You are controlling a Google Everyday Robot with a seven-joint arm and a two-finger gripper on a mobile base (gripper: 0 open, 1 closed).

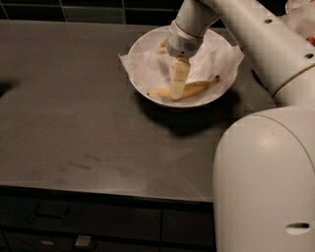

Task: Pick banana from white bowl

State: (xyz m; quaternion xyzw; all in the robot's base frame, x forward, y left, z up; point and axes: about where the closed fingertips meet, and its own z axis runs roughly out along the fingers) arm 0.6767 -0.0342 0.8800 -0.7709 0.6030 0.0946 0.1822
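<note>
The white bowl (pixel 189 102) stands at the back middle of the dark counter, lined with crinkled white paper (pixel 129 61) whose corners stick out past the rim. The pale yellow banana (pixel 201 86) lies along the bowl's near side, stem pointing right. My gripper (pixel 176 91) reaches down into the bowl from the arm above, and its cream tip is down at the banana's left half, covering part of it.
The dark counter (pixel 74 123) stretches left and forward of the bowl. My white arm (pixel 266 44) and body (pixel 266 182) fill the right side. A white object (pixel 300 14) shows at the top right corner. Dark tiles run behind, with drawers (pixel 49 211) below.
</note>
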